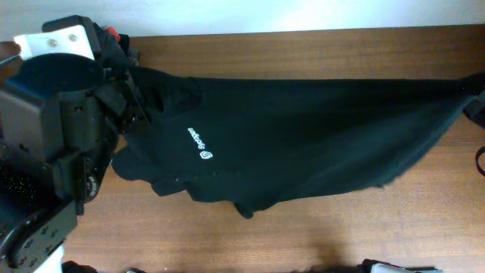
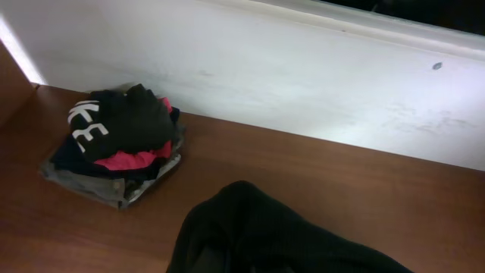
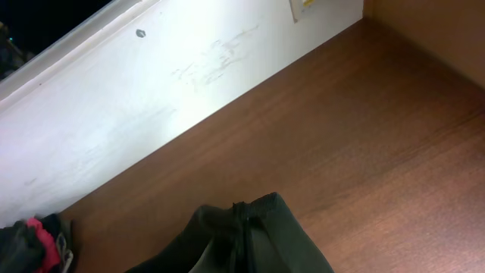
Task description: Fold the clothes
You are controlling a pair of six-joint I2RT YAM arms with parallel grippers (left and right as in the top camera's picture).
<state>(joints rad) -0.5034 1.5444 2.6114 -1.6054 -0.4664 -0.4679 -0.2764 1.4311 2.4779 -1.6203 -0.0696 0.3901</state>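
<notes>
Between L gripper (image 1: 130, 89) and R gripper (image 1: 475, 97), the clothes (image 1: 303, 129) are held stretched across the table (image 1: 303, 45): one black soft top, hem sagging, white round logo (image 1: 206, 155) w/ small lettering nearer L fingers. Both finger pairs are pressed together, fabric pinched.

Black top (image 1: 303, 129) stretched out wide
Soft, long-sleeved, pulled taut left to right over the table (image 1: 318, 235), bunched at both ends, lower edge sagging in folds, small white round logo (image 1: 206, 155) and lettering facing up.
</notes>
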